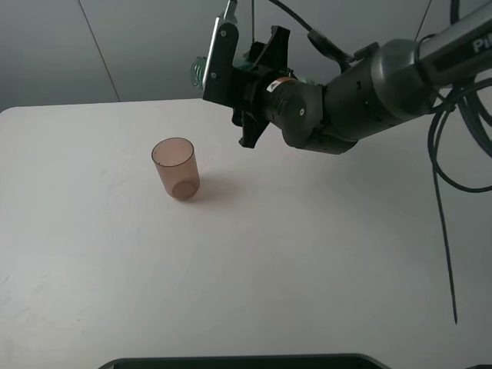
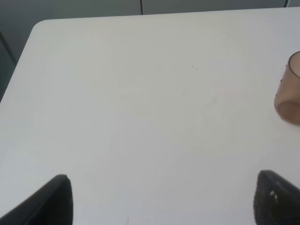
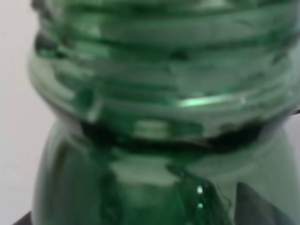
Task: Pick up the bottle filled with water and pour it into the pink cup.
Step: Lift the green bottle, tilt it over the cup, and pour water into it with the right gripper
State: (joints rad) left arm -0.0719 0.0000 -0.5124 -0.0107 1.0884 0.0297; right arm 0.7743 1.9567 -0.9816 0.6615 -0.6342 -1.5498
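Holding the bottle (image 1: 198,73) in my right gripper (image 1: 233,68), I have it lifted clear of the table (image 1: 307,269), high above the white surface. My right fingers are closed on its body, one on each side. The bottle lies nearly horizontal between them, so that only its green threaded neck sticks out past the fingers, toward the left of the high view. In my right wrist view the bottle (image 3: 159,93) fills almost the whole picture. I see the green ribbed threads and the shoulder very near and blurred, and from there I cannot tell how much water is inside.

The pink cup (image 1: 175,167) stands upright on the table, its mouth open to the top. In the high view it is lower than the bottle's neck and a little to the left of it. The neck and the cup are apart, not touching, and I cannot tell whether the mouth of the bottle is exactly over the cup.

My left gripper (image 2: 161,199) is open. Its two dark fingertips (image 2: 54,201) stand wide apart above the bare table (image 2: 140,117), and they grip nothing. The pink cup (image 2: 289,89) shows at the edge of this view, well apart from them and cut by the frame.
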